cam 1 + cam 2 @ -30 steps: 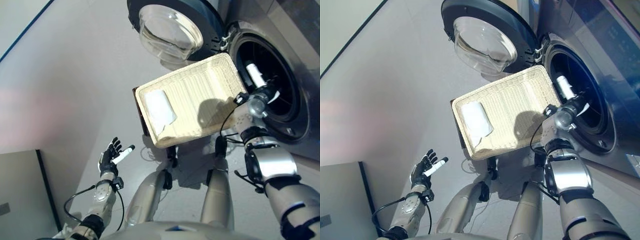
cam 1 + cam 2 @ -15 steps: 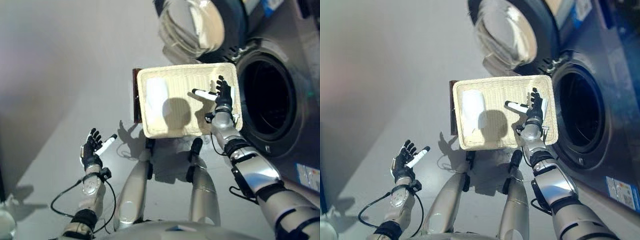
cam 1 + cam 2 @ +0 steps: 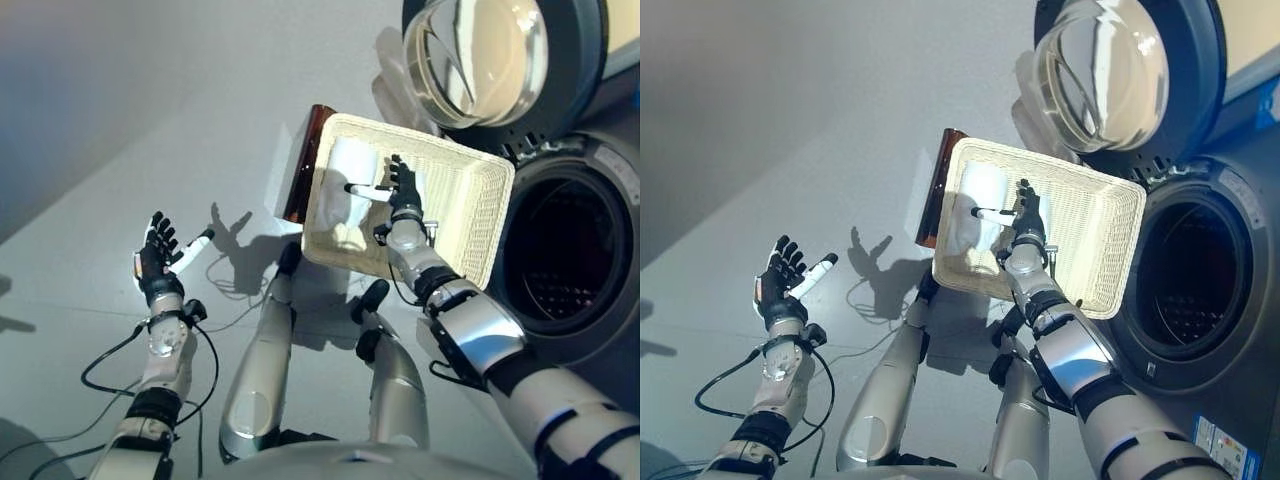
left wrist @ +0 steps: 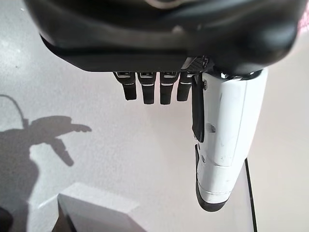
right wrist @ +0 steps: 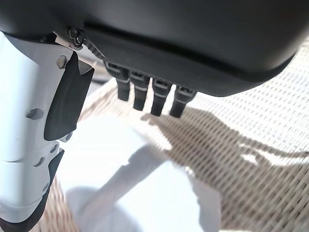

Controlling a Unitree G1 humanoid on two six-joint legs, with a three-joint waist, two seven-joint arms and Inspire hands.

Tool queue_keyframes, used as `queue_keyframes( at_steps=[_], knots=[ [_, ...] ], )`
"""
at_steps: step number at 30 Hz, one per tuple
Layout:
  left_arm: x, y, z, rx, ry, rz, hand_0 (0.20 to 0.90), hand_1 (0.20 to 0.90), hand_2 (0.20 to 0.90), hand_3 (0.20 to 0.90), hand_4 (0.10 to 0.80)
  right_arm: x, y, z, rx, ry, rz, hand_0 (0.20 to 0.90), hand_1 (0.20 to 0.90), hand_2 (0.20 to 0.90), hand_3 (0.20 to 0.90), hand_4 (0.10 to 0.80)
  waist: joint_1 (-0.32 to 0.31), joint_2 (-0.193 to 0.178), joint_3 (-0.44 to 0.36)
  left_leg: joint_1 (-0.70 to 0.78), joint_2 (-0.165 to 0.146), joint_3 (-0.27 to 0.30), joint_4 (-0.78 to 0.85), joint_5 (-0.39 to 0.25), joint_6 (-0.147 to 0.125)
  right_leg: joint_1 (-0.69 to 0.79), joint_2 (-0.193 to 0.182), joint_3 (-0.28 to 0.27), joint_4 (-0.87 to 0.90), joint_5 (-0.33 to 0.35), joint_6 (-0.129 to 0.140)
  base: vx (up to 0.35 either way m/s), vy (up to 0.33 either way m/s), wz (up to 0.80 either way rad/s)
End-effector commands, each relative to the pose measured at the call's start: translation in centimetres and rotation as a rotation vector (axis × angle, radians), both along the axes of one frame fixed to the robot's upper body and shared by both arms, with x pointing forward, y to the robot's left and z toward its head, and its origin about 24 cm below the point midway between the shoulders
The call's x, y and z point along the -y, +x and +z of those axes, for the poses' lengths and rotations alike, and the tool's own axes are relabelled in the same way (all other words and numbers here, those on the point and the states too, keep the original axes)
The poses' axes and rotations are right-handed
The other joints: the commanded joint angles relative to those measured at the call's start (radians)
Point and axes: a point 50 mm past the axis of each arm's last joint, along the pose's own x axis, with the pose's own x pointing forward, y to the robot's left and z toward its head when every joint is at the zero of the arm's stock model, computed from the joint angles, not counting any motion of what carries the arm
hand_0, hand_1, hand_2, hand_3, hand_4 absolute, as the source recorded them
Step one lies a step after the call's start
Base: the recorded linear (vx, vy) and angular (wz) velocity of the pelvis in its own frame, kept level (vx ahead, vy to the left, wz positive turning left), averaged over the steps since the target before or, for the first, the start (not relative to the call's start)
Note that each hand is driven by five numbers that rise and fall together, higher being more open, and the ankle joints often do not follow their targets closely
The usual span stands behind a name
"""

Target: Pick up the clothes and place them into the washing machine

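A white cloth (image 3: 343, 195) lies at the left end of the shallow wicker basket (image 3: 470, 215), which rests on a low dark brown box (image 3: 305, 165) beside the washing machine (image 3: 570, 260). The machine's round door (image 3: 490, 60) stands open and the drum is dark. My right hand (image 3: 398, 195) is open, fingers straight, just over the basket beside the cloth; its wrist view shows the cloth (image 5: 140, 183) under its fingers (image 5: 149, 99). My left hand (image 3: 155, 262) is open and empty over the floor at the left, also in its wrist view (image 4: 154, 87).
Grey floor (image 3: 150, 110) spreads to the left and in front of the basket. The open door glass (image 3: 1100, 70) hangs just behind the basket's far end.
The camera has swung, so the whole scene shifted. My right hand has moved along the basket from its machine end toward the cloth. My left hand stays open at the left.
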Motion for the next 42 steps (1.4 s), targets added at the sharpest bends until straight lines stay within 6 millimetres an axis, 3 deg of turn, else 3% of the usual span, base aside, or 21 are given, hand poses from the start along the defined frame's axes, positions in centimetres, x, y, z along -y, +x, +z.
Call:
queue_keyframes(
  at_steps=[1, 10, 16, 20, 21, 22, 23, 29, 42],
  knots=[
    [-2.0, 0.1, 4.5, 0.196, 0.117, 0.028, 0.9, 0.9, 0.9, 0.9, 0.8, 0.3, 0.6, 1.8, 0.078, -0.073, -0.025, 0.9, 0.9, 0.9, 0.9, 0.8, 0.031, -0.004, -0.015, -0.068, -0.056, 0.044, 0.041, -0.068, -0.026, 0.042, 0.002, 0.032, -0.019, -0.066, -0.001, 0.018, 0.016, 0.26],
    [-0.3, 1.0, 6.2, 0.284, 0.104, -0.022, 0.9, 0.9, 0.9, 0.9, 0.8, 1.3, 1.5, 3.6, 0.075, -0.164, -0.073, 0.9, 0.9, 0.9, 0.9, 0.8, 0.067, 0.037, 0.028, -0.124, -0.073, 0.031, 0.044, -0.058, -0.033, -0.014, -0.014, 0.016, 0.025, -0.089, -0.003, 0.007, 0.014, 0.11],
    [1.1, 1.5, 7.2, 0.339, 0.096, -0.06, 0.9, 0.9, 0.9, 0.9, 0.8, 3.8, 2.8, 8.7, 0.161, -0.268, -0.171, 0.9, 0.9, 0.9, 0.9, 0.8, 0.094, 0.097, 0.08, -0.194, -0.087, 0.024, 0.044, -0.04, -0.037, -0.098, -0.034, 0.006, 0.079, -0.105, -0.002, -0.012, 0.026, 0.06],
    [2.0, 1.6, 7.2, 0.34, 0.095, -0.081, 0.9, 0.9, 0.9, 0.9, 0.8, 5.4, 3.1, 10.9, 0.199, -0.291, -0.228, 0.9, 0.9, 0.9, 0.9, 0.8, 0.1, 0.128, 0.1, -0.229, -0.095, 0.024, 0.045, -0.033, -0.038, -0.136, -0.048, 0.007, 0.105, -0.116, 0.001, 0.001, 0.03, 0.13],
    [2.1, 1.6, 7.1, 0.337, 0.095, -0.081, 0.9, 0.9, 0.9, 0.9, 0.8, 5.6, 3.1, 11.2, 0.208, -0.291, -0.236, 0.496, 0.496, 0.496, 0.496, 0.512, 0.099, 0.131, 0.102, -0.235, -0.097, 0.024, 0.046, -0.032, -0.039, -0.142, -0.049, 0.01, 0.109, -0.118, 0.001, 0.016, 0.048, 0.1],
    [2.1, 1.6, 7.0, 0.334, 0.091, -0.075, 0.9, 0.9, 0.9, 0.9, 0.8, 5.7, 3.1, 11.6, 0.219, -0.287, -0.244, 0.436, 0.436, 0.436, 0.436, 0.469, 0.097, 0.134, 0.104, -0.239, -0.098, 0.025, 0.045, -0.031, -0.039, -0.148, -0.051, 0.014, 0.112, -0.119, 0.001, 0.013, 0.03, 0.11],
    [2.1, 1.7, 7.0, 0.335, 0.09, -0.076, 0.9, 0.9, 0.9, 0.9, 0.8, 5.7, 3.1, 11.6, 0.219, -0.288, -0.244, 0.2, 0.2, 0.2, 0.2, 0.3, 0.097, 0.133, 0.104, -0.24, -0.098, 0.025, 0.045, -0.03, -0.039, -0.149, -0.051, 0.014, 0.113, -0.119, 0.001, 0.02, 0.045, 0.07],
    [2.6, 1.5, 5.9, 0.293, 0.08, -0.078, 0.9, 0.9, 0.9, 0.9, 0.8, 5.7, 3.2, 12.1, 0.232, -0.312, -0.247, 0.2, 0.2, 0.2, 0.2, 0.3, 0.09, 0.137, 0.104, -0.251, -0.098, 0.033, 0.046, -0.032, -0.034, -0.165, -0.057, 0.025, 0.117, -0.117, 0.004, 0.018, 0.023, -0.04],
    [2.7, 0.7, 3.8, 0.199, 0.098, -0.09, 0.9, 0.9, 0.9, 0.9, 0.8, 6.6, 2.5, 9.4, 0.157, -0.339, -0.287, 0.2, 0.2, 0.2, 0.2, 0.3, 0.056, 0.135, 0.084, -0.203, -0.097, 0.047, 0.047, -0.043, -0.024, -0.126, -0.049, 0.048, 0.094, -0.105, 0.003, 0.0, 0.0, 0.0]
  ],
)
